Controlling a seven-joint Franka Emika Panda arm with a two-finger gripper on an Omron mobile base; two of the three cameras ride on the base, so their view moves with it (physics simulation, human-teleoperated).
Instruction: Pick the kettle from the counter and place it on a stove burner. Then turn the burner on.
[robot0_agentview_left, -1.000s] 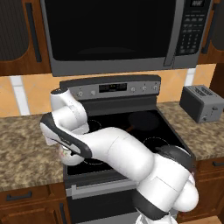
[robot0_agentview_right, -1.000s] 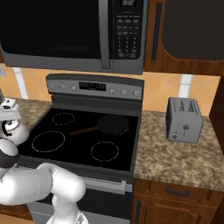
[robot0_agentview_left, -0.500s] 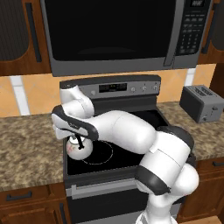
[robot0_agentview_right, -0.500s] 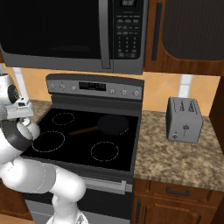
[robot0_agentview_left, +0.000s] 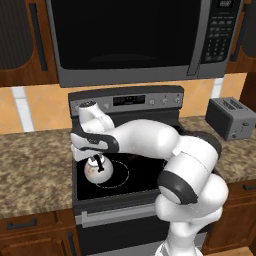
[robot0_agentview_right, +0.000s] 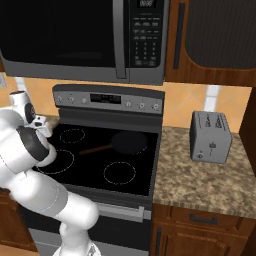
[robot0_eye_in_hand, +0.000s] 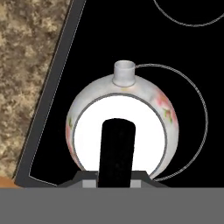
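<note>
The small white kettle (robot0_agentview_left: 96, 170) with pink floral marks hangs from my gripper (robot0_agentview_left: 95, 158), which is shut on its black upright handle (robot0_eye_in_hand: 116, 151). It is over the left part of the stove's front-left burner ring (robot0_agentview_left: 119, 176). In the hand view the kettle (robot0_eye_in_hand: 124, 103) overlaps the left side of that ring (robot0_eye_in_hand: 199, 113), with its spout pointing away. I cannot tell whether its base touches the glass. The speckled counter (robot0_eye_in_hand: 26, 65) lies just left of the stove's edge. In the right base view my own arm hides the kettle.
A dark frying pan (robot0_agentview_right: 129, 141) with a brown handle sits on the back-right burner. The stove's control panel with knobs (robot0_agentview_right: 142, 105) runs along the back, under the microwave (robot0_agentview_left: 135, 35). A grey toaster (robot0_agentview_right: 211, 136) stands on the counter to the right.
My arm has risen and swung right with the kettle, from the stove's left edge to over the front-left burner. The gripper has stayed shut.
</note>
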